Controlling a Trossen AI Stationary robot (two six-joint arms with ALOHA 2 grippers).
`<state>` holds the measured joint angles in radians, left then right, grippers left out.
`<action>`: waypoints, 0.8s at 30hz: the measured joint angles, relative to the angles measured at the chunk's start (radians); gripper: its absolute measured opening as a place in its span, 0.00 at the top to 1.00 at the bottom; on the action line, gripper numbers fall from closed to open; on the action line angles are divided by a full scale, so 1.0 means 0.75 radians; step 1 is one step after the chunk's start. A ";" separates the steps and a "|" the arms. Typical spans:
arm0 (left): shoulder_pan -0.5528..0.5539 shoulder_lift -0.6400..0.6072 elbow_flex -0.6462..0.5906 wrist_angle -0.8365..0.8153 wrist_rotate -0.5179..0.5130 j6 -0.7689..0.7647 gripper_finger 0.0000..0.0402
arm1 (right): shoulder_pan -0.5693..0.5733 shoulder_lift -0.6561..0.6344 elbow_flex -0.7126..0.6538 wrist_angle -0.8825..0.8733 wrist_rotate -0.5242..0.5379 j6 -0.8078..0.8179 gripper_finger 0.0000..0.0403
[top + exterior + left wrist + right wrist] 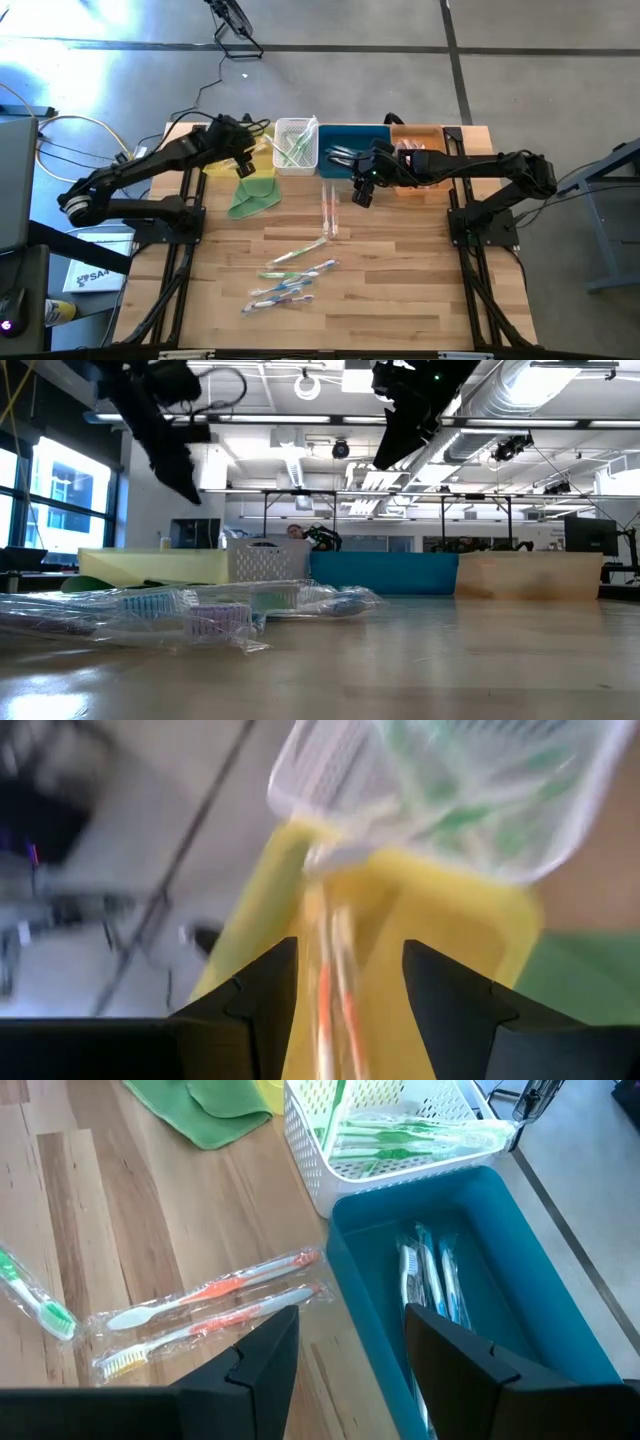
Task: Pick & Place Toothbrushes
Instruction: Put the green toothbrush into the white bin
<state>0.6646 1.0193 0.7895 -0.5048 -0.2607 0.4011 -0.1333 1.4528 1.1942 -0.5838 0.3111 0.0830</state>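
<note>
White lattice basket holds green-handled toothbrushes; at its 3 o'clock in the high view sits a teal-blue bin with blue-white toothbrushes, then a tan-orange bin. At its 9 o'clock: yellow bin and green cloth. Two orange-handled toothbrushes lie on pale striped wood table

A wooden table is being shown from above, with four containers being kept in a row along its far edge: a yellow bin, a white mesh basket, a blue bin and a tan bin. A folded green cloth is being left lying near the yellow bin.
</note>
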 joint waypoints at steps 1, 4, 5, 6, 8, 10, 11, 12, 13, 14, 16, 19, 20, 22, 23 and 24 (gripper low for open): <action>-0.028 -0.017 0.000 0.030 0.002 0.023 0.56 | 0.000 0.000 0.000 0.000 0.000 0.000 0.56; -0.120 -0.054 0.000 0.125 0.014 0.088 0.56 | 0.000 0.000 0.000 0.000 -0.001 0.000 0.56; -0.150 -0.063 0.000 0.148 0.025 0.111 0.56 | 0.000 0.000 0.000 0.000 -0.001 0.000 0.56; -0.179 -0.072 0.000 0.170 0.037 0.130 0.56 | 0.000 0.000 0.000 0.000 -0.001 0.000 0.56; -0.235 -0.088 0.000 0.214 0.061 0.160 0.56 | 0.001 0.000 0.000 0.000 -0.003 0.000 0.56; -0.292 -0.099 0.000 0.231 0.067 0.179 0.56 | 0.001 0.000 0.000 0.000 -0.006 0.001 0.56; -0.319 -0.101 0.000 0.234 0.067 0.189 0.56 | 0.001 0.000 0.000 0.000 -0.005 0.001 0.56; -0.345 -0.102 0.000 0.232 0.067 0.193 0.56 | 0.001 0.000 0.000 0.000 -0.006 0.000 0.56; -0.373 -0.103 0.000 0.232 0.067 0.193 0.56 | 0.001 0.000 0.000 0.000 -0.006 0.001 0.56; -0.399 -0.103 0.000 0.232 0.067 0.194 0.56 | 0.001 0.000 0.000 0.000 -0.006 0.001 0.56; -0.453 -0.103 0.000 0.232 0.068 0.203 0.56 | 0.001 0.000 0.000 0.000 -0.006 0.001 0.56; -0.536 -0.103 0.000 0.232 0.068 0.240 0.56 | 0.001 0.000 0.000 0.000 -0.006 0.001 0.56; -0.563 -0.103 0.000 0.232 0.068 0.254 0.56 | 0.001 0.000 0.000 0.000 -0.006 0.001 0.56; -0.616 -0.103 0.000 0.249 0.068 0.268 0.56 | 0.001 0.000 0.000 0.000 -0.006 0.000 0.56; -0.642 -0.103 0.000 0.267 0.068 0.275 0.56 | 0.001 0.000 0.000 0.000 -0.006 0.001 0.56; -0.668 -0.103 0.000 0.286 0.070 0.287 0.56 | 0.001 0.000 0.000 0.000 -0.006 0.001 0.56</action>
<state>0.1633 0.9424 0.7895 -0.2903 -0.2085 0.6163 -0.1329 1.4528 1.1942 -0.5838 0.3069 0.0834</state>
